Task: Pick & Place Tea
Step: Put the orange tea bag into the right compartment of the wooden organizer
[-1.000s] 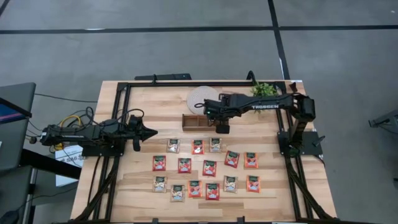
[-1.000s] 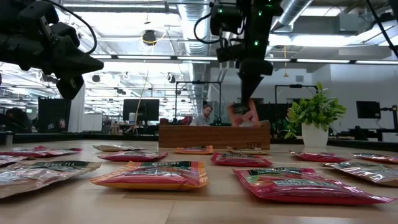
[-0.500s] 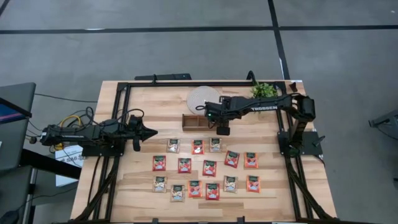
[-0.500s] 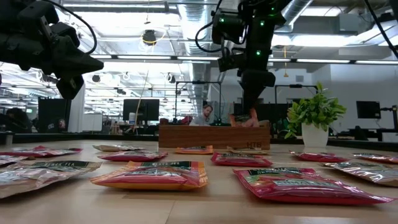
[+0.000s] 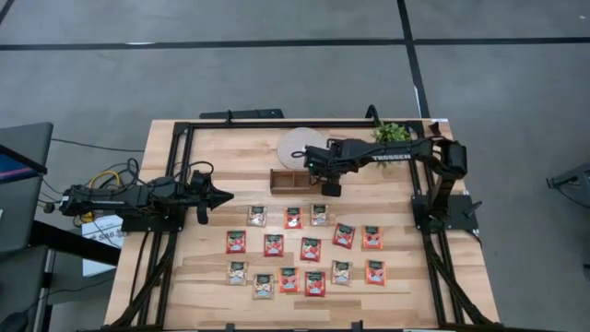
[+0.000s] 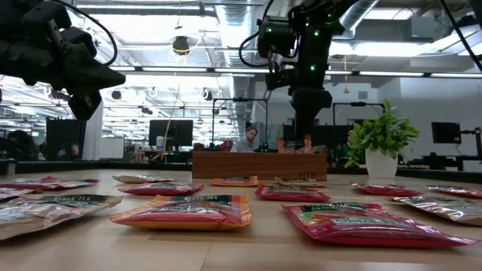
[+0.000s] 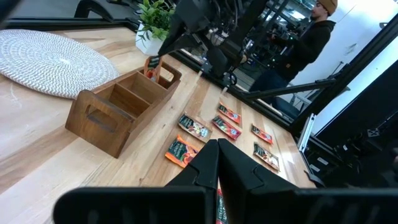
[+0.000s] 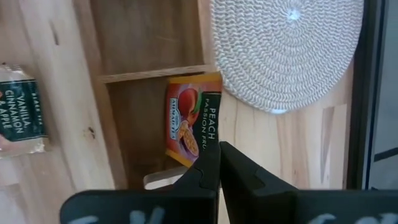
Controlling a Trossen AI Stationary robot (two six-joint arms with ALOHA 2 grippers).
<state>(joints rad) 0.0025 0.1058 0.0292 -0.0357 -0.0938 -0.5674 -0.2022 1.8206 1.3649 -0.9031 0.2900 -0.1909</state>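
Observation:
My right gripper (image 5: 330, 187) is shut on a red-orange tea sachet (image 8: 189, 118) over the right-end compartment of the brown wooden tray (image 5: 295, 180). In the low view only the sachet's top (image 6: 290, 143) shows above the tray's wall (image 6: 260, 164). Several more sachets, red and pale, lie flat in rows on the table (image 5: 304, 249) nearer the front. My left gripper (image 5: 221, 195) is shut and empty, above the table's left side, well away from the tray. My right gripper pinches the sachet by its edge near a corner (image 8: 208, 149) between its two fingers. The fingers come from above, pointing down. The sachet hangs tilted below them, its lower part inside the tray's right-end compartment; whether it touches the bottom I cannot tell.
A round woven mat (image 5: 300, 146) lies just behind the tray, and a small potted plant (image 5: 395, 134) stands at the far right. A handle hole is in the same compartment's end wall. A black frame (image 5: 184, 129) edges the table. A person (image 7: 305, 50) stands beyond the table.
My right gripper has gone down and a little toward the table's far edge with the sachet. The sachet has sunk from above the tray's rim into the right-end compartment, still held.

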